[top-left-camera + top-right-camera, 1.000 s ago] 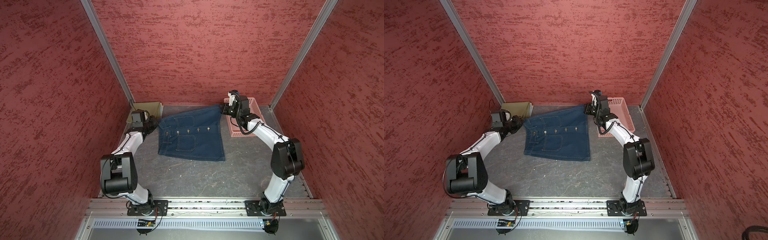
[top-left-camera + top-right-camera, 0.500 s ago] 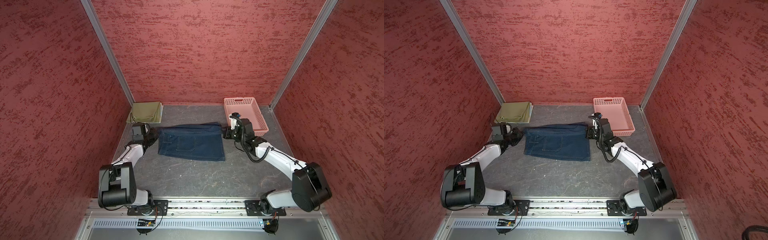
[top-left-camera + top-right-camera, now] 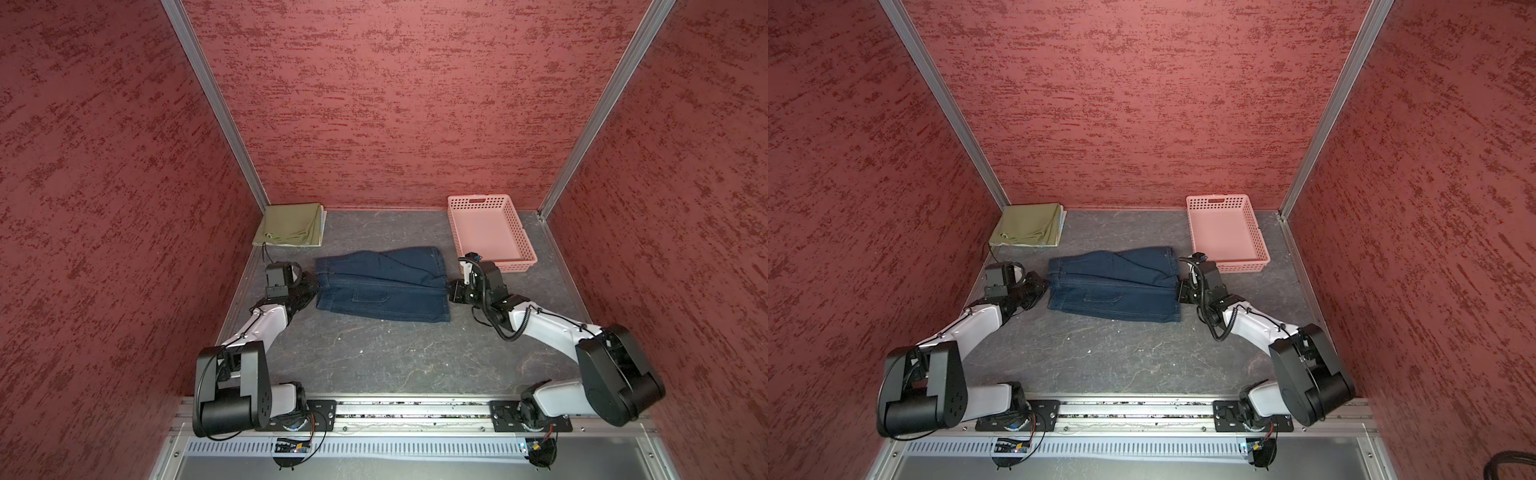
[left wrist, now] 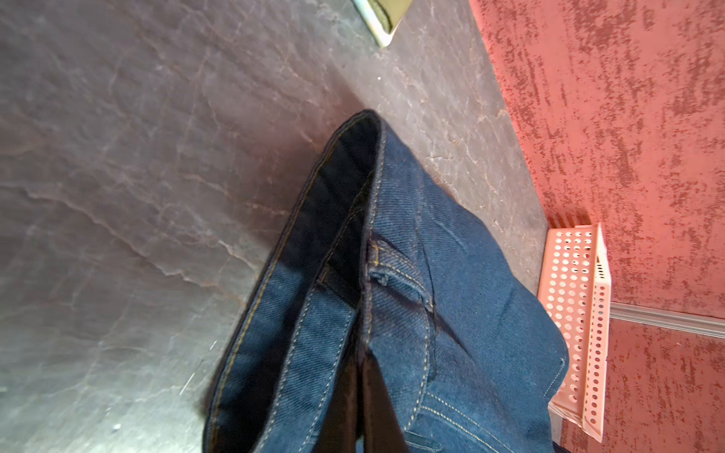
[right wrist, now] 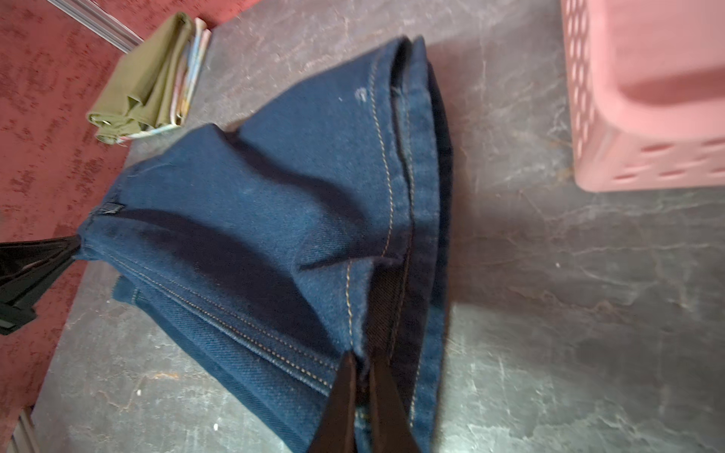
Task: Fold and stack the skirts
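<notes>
Gray, cracked-looking table (image 3: 374, 365), rough red walls (image 3: 395, 104). My left gripper (image 3: 313, 286) and right gripper (image 3: 451, 291) squeeze tight on the thick jean skirt (image 3: 382, 291), folded mid-table. Soft green skirt (image 3: 291, 224) sits folded, far left corner.

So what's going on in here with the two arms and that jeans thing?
Two robot arms are folding skirts. The left claw and the right claw each pinch one end of the denim skirt, which lies folded over on itself in the middle of the table. In the far left corner an olive skirt sits folded on top of a floral skirt. The pink basket at the far right is empty.
</notes>
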`<state>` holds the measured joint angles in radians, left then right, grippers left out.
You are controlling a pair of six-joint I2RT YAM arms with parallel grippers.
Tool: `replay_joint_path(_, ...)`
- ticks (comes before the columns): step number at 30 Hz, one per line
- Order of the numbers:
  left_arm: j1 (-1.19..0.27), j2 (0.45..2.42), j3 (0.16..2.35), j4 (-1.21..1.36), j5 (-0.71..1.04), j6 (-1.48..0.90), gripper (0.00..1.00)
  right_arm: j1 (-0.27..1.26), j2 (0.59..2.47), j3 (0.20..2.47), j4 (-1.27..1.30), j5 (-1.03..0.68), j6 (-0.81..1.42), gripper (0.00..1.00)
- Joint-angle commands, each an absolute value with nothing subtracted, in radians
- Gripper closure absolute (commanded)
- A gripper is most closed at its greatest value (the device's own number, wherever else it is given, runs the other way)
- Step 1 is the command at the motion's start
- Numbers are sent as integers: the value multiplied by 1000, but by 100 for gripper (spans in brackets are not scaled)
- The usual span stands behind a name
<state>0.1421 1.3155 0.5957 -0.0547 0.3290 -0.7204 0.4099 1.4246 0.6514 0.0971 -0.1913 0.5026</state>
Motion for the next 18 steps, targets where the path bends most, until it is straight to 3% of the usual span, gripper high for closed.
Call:
replay_joint_path(1, 145, 1317, 576, -86, 263, -749, 91, 412, 1478, 642, 161, -182, 526, 100)
replay_joint_path(10, 150, 1393, 675, -316, 301, -754, 46, 412, 1547, 669, 192, -199, 526, 100)
replay_joint_path(13, 156, 1401, 712, -378, 305, -742, 42, 413, 1555, 678, 192, -199, 523, 100)
replay_joint_path(18, 183, 1384, 712, -353, 368, -765, 43, 413, 1568, 686, 199, -204, 523, 100)
